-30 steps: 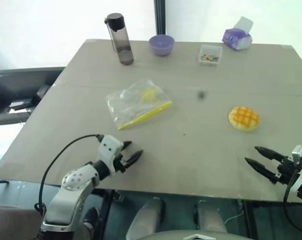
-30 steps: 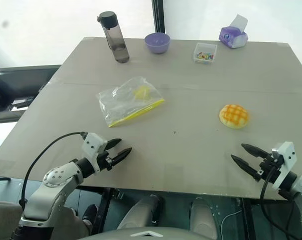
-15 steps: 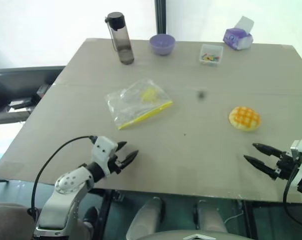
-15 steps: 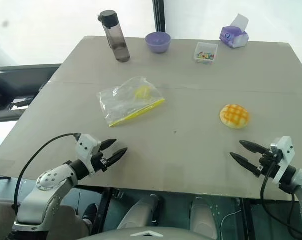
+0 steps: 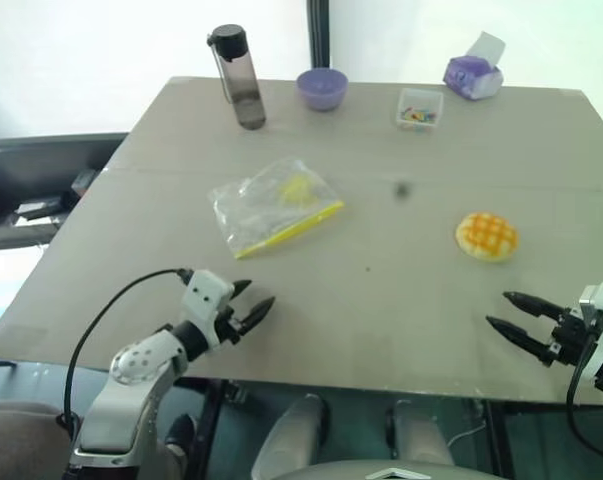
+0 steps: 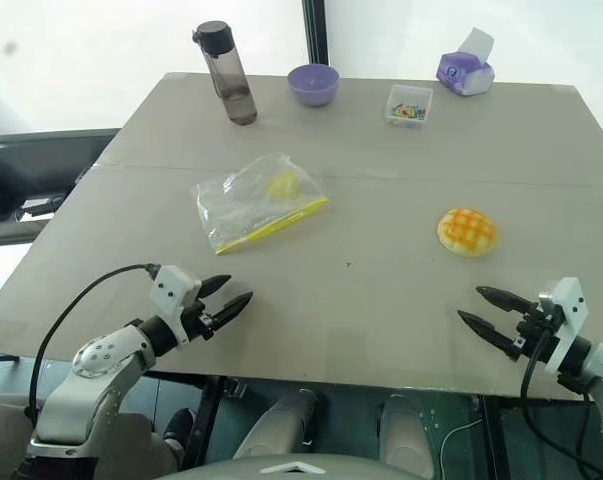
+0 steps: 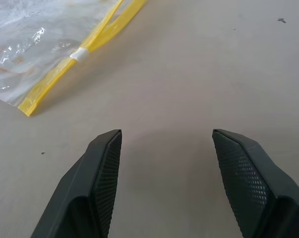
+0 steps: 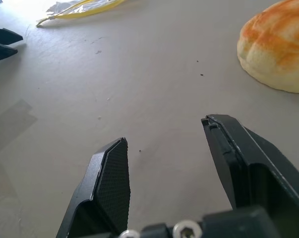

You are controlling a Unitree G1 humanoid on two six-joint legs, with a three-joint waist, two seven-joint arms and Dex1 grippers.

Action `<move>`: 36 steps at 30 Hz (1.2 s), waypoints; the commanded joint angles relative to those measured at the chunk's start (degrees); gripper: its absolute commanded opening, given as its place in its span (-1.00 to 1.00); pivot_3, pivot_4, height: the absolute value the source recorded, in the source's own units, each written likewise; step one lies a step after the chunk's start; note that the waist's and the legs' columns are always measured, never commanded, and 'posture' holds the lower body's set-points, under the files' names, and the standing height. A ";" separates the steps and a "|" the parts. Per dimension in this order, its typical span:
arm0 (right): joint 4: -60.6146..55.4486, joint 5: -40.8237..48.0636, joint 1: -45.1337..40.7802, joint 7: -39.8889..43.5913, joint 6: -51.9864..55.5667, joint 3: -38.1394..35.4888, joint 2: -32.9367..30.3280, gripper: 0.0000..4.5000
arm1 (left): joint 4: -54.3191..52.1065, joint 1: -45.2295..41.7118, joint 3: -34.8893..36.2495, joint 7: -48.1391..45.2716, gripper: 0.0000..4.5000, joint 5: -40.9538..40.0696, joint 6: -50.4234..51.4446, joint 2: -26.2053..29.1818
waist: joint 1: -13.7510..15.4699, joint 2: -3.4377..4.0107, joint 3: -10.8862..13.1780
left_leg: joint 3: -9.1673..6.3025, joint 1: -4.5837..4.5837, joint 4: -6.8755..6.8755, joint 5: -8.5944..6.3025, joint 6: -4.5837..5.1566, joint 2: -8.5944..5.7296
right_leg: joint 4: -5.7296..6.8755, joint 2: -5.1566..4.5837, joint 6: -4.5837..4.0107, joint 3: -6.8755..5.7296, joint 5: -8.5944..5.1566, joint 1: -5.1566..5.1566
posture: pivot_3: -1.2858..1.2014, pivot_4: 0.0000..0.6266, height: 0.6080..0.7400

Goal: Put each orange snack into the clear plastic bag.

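While lying flat at centre-left of the frame, clear plastic bag with yellow strip toward lower right, something yellow inside; orange snack at right of centre, bare on the bench, well apart from the bag; left pincer at lower left, gaping and empty, just short of the bag; right pincer at lower right, likewise spread and empty, near the snack, not touching.

clear plastic bag and orange snack cut off by wrist-view edges.
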 commanded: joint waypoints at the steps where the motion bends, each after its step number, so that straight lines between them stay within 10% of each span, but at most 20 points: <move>1: -5.44 2.64 -0.97 -0.12 -0.90 -0.11 0.95 0.22 | 1.40 -5.28 5.53 3.73 0.36 -4.89 6.94 -0.78 | 0.02 -0.02 0.01 | -0.03 0.01 0.00 0.00 0.00 0.00 | 0.03 0.02 0.00 -0.01 0.00 0.00 | 0.03 -0.52 0.99; 10: -16.83 6.00 -4.36 -3.38 3.74 1.58 0.43 0.22 | 12.83 -21.02 18.63 13.82 0.36 -14.81 22.77 -1.84 | -0.11 -0.07 0.04 | -0.09 0.01 0.02 0.01 -0.01 -0.01 | 0.10 0.06 0.01 -0.05 0.01 -0.05 | 0.03 -0.52 0.99; 30: -24.71 4.06 -14.88 -8.69 8.91 8.97 -0.34 0.22 | 37.78 -42.15 16.97 20.25 0.36 -17.06 32.19 -10.58 | 0.08 -0.39 0.17 | -0.04 0.00 0.16 0.04 -0.05 -0.08 | 0.59 0.03 0.01 -0.01 0.01 -0.23 | 0.03 -0.52 0.99; 36: -24.15 2.86 -15.37 -9.33 8.03 10.62 0.47 0.22 | 38.45 -43.11 17.77 19.99 -0.55 -18.06 33.70 -10.74 | 0.13 -0.39 0.16 | -0.07 -0.01 0.19 0.05 -0.06 -0.10 | 0.60 0.02 0.01 -0.01 0.01 -0.24 | 0.03 -0.52 0.99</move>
